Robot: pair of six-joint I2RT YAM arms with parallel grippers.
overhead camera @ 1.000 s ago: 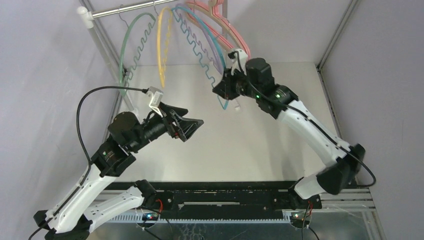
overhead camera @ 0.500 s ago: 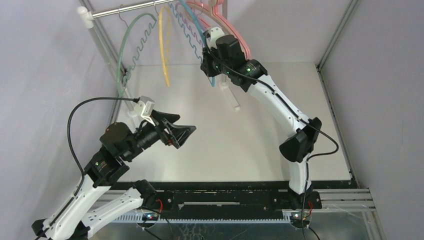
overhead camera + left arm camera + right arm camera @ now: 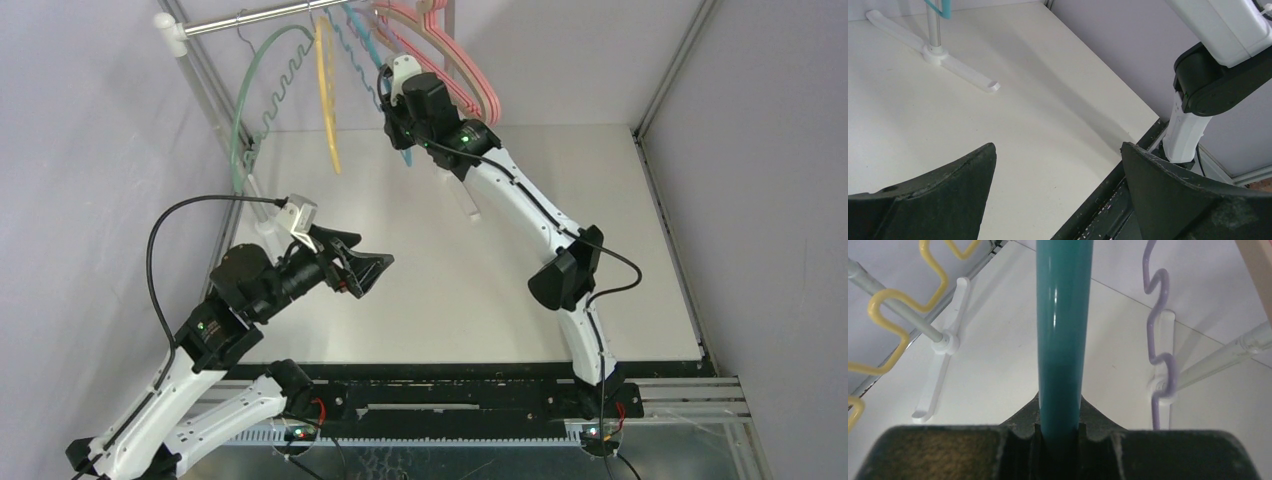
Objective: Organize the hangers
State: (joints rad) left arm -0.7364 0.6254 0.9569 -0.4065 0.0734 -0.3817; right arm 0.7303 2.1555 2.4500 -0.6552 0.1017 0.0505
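Hangers (image 3: 236, 140) are hanging in a row from the rail (image 3: 250, 18) at the back left of the table (image 3: 450, 290). We are gripping the teal hanger (image 3: 1063, 330) with our right gripper (image 3: 1060, 437), its jaws pinching narrowly around the bar, between the yellow hanger (image 3: 327, 100) and the lavender hanger (image 3: 1172, 374). Our left gripper (image 3: 1058, 170) is hovering above the table with its jaws spread wide, holding nothing.

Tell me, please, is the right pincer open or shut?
Shut: the right pincer clamps the teal hanger, as its wrist view shows.
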